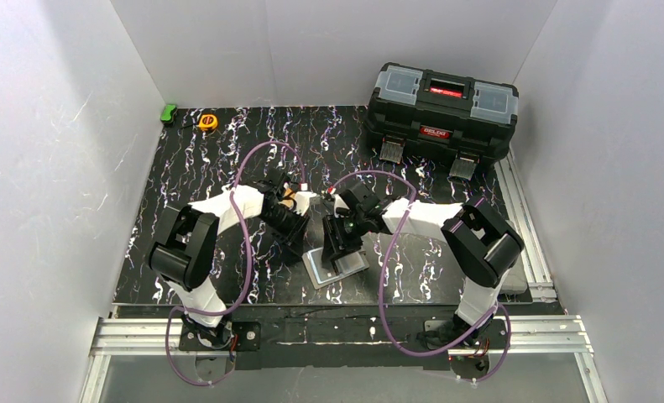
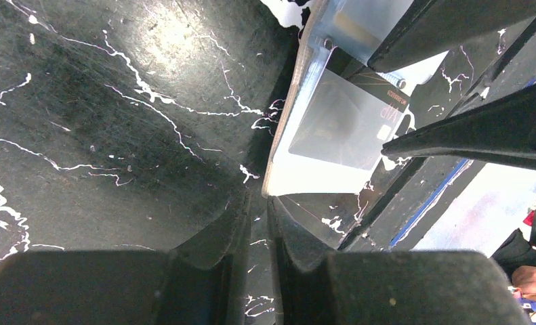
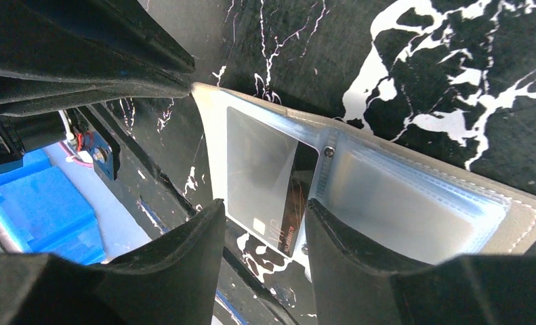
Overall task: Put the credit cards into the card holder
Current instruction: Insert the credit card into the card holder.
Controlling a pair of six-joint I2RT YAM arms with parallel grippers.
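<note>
On the black marbled table [image 1: 202, 168], a small green object [image 1: 169, 112] and a yellow tape measure [image 1: 207, 122] lie at the far left corner. The left gripper [image 2: 258, 203] is low at the left edge of the card holder [image 1: 337, 270]. Its jaws are almost together, with only a thin slit, and they grip a corner of the holder. The holder lies open and flat near the middle of the table. Its long axis runs left to right, with the right end a little farther from the bases. A dark credit card [image 2: 360, 115] sits in its clear left pocket. The right gripper [image 3: 265, 206] is above this card with its fingers spread on both sides of it. A black toolbox [image 1: 441, 113] stands at the far right.
</note>
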